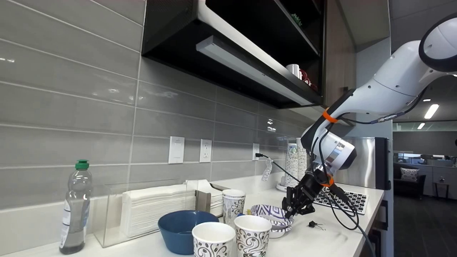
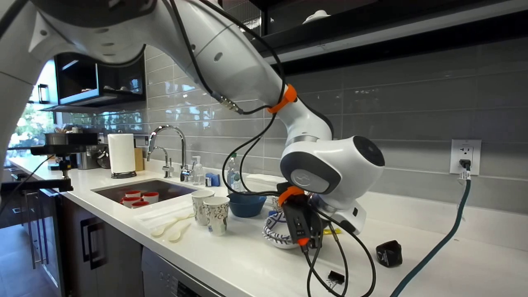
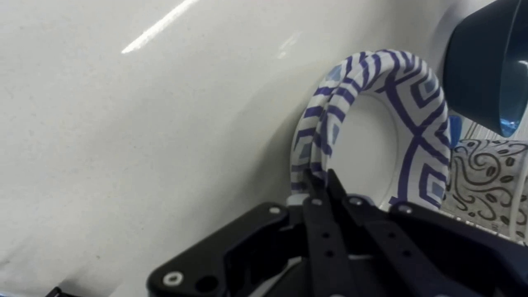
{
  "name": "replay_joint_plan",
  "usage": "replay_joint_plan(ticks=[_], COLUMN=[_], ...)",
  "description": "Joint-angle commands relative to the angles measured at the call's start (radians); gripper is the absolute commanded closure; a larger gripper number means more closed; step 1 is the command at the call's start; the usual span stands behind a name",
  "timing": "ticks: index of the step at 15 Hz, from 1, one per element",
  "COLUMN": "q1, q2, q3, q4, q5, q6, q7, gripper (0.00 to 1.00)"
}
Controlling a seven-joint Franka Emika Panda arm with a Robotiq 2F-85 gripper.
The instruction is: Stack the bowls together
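Two stacked bowls (image 3: 371,132), upper tilted toward jaws

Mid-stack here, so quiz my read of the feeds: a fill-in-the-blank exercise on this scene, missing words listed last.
In the wrist view, ____ shallow round white bowls with blue-purple patterning show, overlapping.
The black two-finger gripper pinches the upper bowl by its ____.
In an exterior view, the clear plastic bottle beside white folded napkins has a ____ cap.
Red-and-white mugs sit in the kitchen ____.

Missing words: two; rim; green; sink.
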Motion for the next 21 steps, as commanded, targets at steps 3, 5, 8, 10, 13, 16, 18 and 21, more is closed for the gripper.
replay_joint_plan(ticks=[3,5,8,10,13,16,18,21], q1=[0.009,0.009,0.007,0.009,0.011,0.017,0.025,0.045], q2=[0.016,0.007,-0.008,-0.022,-0.053,-0.087,-0.113,-0.158], q3=[-0.004,-0.009,-0.010,-0.011,-0.010,-0.012,-0.015,-0.024], q4=[0.006,-0.003,-0.015,-0.023,-0.039,-0.053,-0.064,-0.099], q5=[-0.008,-0.017,-0.014,-0.020,-0.021,-0.031,-0.052,-0.132], q6=[0.036,0.057,0.077,0.089,0.101,0.108,0.114,0.133], q7=[0.020,0.022,0.020,0.020,0.018,0.018,0.024,0.065], gripper=[0.99,0.99,0.64,0.50,0.30,0.09,0.00,0.00])
